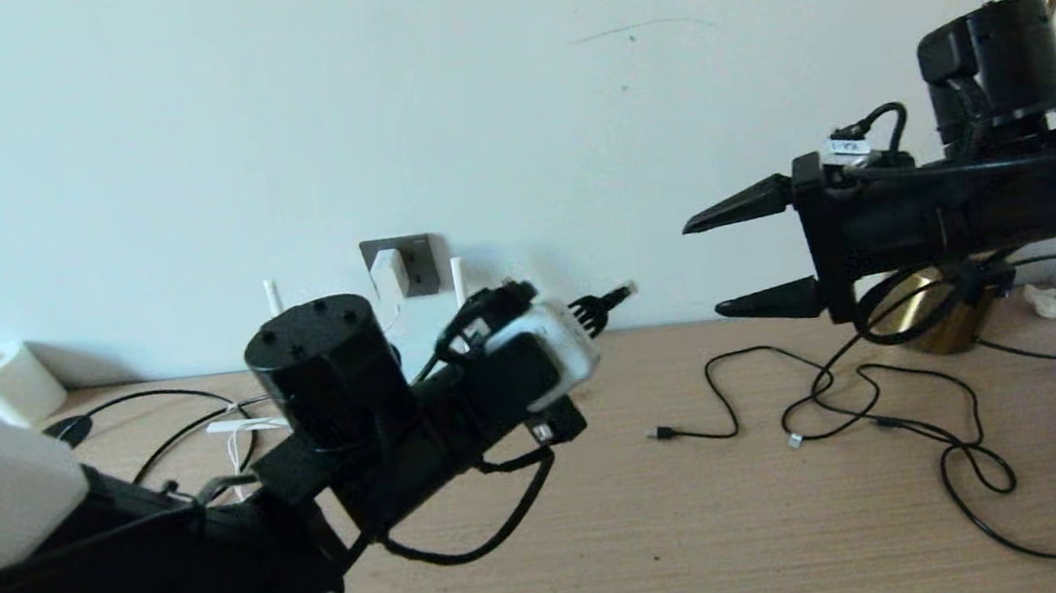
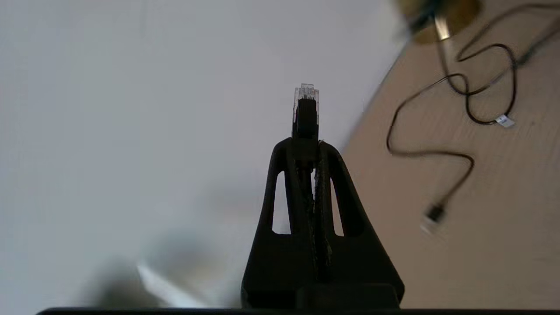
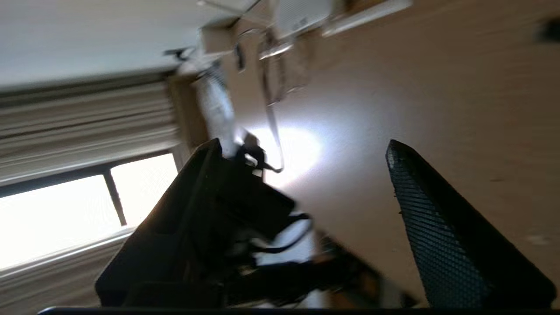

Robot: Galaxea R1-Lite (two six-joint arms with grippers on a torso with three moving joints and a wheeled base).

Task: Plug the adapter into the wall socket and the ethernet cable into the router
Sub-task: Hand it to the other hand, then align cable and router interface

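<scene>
Adapter [image 1: 389, 271] is already sitting in the wall socket [image 1: 413, 262], so the ethernet half looks like the step in hand. The left gripper [image 2: 313, 144] is hovering above the bench [image 1: 679, 540] with its jaws clamped on the ethernet cable [image 2: 306, 118], the clear plug tip sticking out past the jaws and pointing toward the wall. The router [image 1: 458, 285] is sitting mostly hidden behind the left arm in the head view; only two white antennas are showing, either side of the socket, and its ports cannot be seen. The right gripper [image 1: 750, 254] is hanging in the air well to the right, jaws spread wide and holding nothing. To do this well, the left arm should be bringing the plug low and level with the router's front edge, squaring it to a port before pushing, and keeping clear of the adapter's cord [image 1: 237, 428].
</scene>
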